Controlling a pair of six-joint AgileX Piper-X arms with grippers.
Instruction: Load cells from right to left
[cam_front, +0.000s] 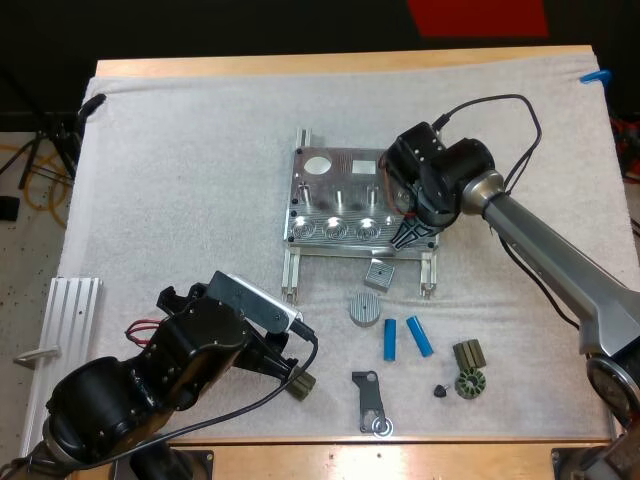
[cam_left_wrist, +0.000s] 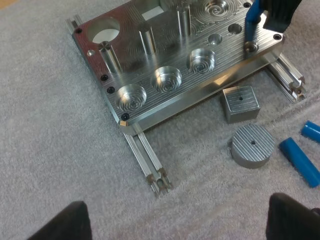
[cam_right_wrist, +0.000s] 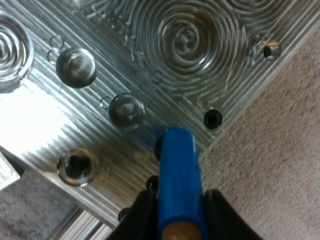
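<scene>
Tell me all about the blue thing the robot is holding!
It is a bright blue cylinder, smooth and round, plastic by the look, with a tan end at the held end. The right gripper is shut on it, one black finger pressing each side. It points down at the metal fixture, its tip at a small hole by the fixture's corner. Whether the tip is inside that hole, I cannot tell.
</scene>
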